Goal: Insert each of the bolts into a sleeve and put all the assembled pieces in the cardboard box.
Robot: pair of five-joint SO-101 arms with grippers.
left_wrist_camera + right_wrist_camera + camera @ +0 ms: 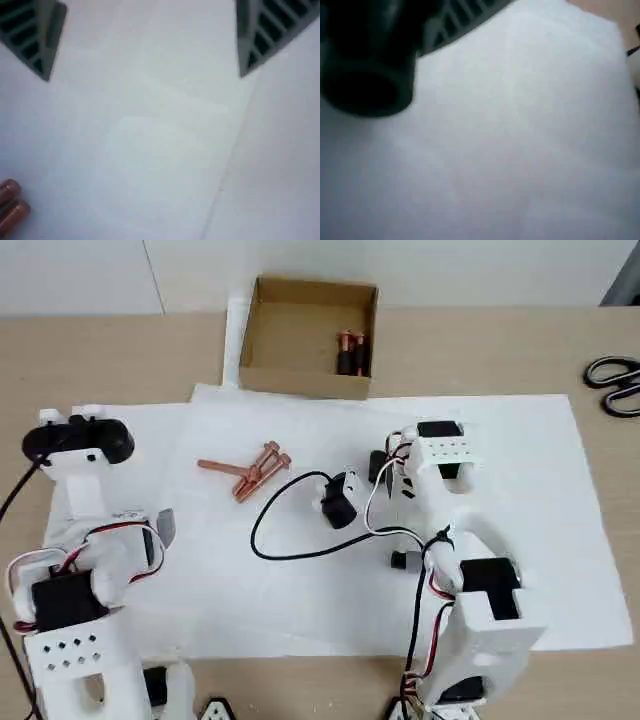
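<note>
Bolts loose, high view | sleeve seemingly gripped, right wrist view

**Shiny copper on matt paper**

The bolts look like copper-toned metal, smooth with a faint gloss. The sleeve is black and matt, seemingly plastic or rubber. The cardboard box is plain brown board, dull and slightly fibrous. A sheet of white paper, smooth and matt with faint fold creases, covers a surface of pale, wood-look finish. The arms' shells are white matt plastic. The left tool has dark, ribbed plastic fingers.
</note>
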